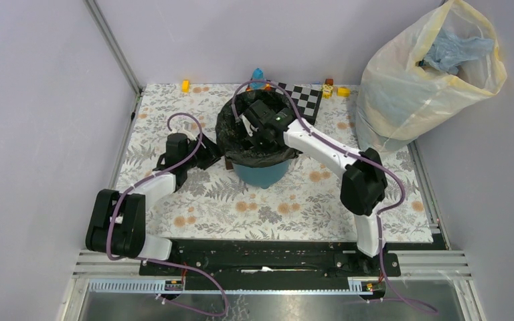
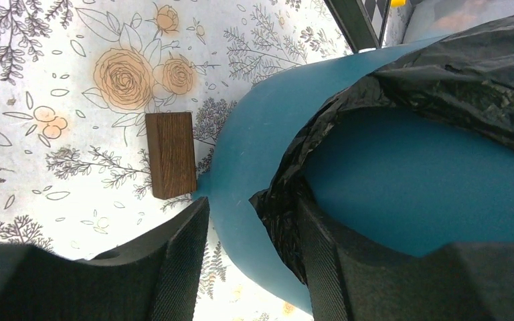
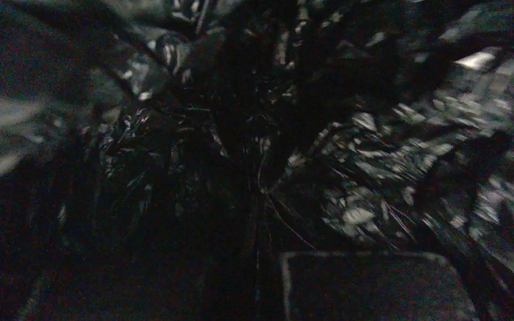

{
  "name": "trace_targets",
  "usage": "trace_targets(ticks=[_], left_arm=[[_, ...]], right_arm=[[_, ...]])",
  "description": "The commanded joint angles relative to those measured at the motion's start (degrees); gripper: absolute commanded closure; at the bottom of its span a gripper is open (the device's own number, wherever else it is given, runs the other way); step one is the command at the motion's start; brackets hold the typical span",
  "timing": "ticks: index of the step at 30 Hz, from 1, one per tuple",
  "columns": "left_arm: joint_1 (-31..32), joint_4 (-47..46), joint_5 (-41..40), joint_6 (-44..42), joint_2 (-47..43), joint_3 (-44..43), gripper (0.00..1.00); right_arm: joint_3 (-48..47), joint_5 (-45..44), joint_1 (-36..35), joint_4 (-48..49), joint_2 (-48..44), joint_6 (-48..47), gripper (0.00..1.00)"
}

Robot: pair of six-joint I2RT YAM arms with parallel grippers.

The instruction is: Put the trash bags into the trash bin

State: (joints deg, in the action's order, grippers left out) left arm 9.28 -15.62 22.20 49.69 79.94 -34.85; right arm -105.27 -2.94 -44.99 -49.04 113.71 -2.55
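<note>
Trash bag [image 1: 231, 127] film, thin, black and glossy, lies crumpled over the mouth of the trash bin [image 1: 262, 175], a round teal bucket with smooth tapered walls standing mid-table on a floral cloth [image 1: 294, 207]. From above, the bag's wrinkled skirt hangs over the rim all round and hides the top of the wall. The right gripper [image 1: 262, 128] reaches down into the lined opening, and the left gripper [image 1: 209, 155] sits low at the bin's left side. A small brown block [image 1: 228, 164] lies by the bin's foot. A large translucent sack [image 1: 408, 93] stands at the far right corner, and a checkerboard [image 1: 302, 99] lies behind the bin.

In the left wrist view the left gripper [image 2: 251, 267] has its jaws spread at the bag's hanging edge: one ribbed finger [image 2: 181, 267] is outside the smooth teal wall [image 2: 254, 147], the other is also outside, against the crinkled black film [image 2: 442, 67]. A wood-grained block [image 2: 170, 154] lies flat, touching the bin's base.

The right wrist view is dark and blurred: creased, shiny film [image 3: 375, 167] fills it, with one dark flat finger [image 3: 368, 287] at the bottom edge. Whether that gripper is spread or pinching cannot be told.
</note>
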Motion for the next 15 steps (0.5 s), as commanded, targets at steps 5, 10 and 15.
trace_targets(ticks=[5,10,15], left_arm=[[1.0,-3.8,0.8,-1.2,2.0,-3.0,0.5],[1.5,-3.8,1.1,-1.5,2.8,-3.4,0.58],[1.6,-3.8,1.4,-1.6,3.1,-3.6,0.66]], right_arm=[[1.0,2.8,0.0,-0.3,6.1,-0.8,1.0],[2.4,8.9,0.1,1.1,9.5,-1.8,1.0],[3.2,10.0,0.4,1.1,12.9,-1.8,1.0]])
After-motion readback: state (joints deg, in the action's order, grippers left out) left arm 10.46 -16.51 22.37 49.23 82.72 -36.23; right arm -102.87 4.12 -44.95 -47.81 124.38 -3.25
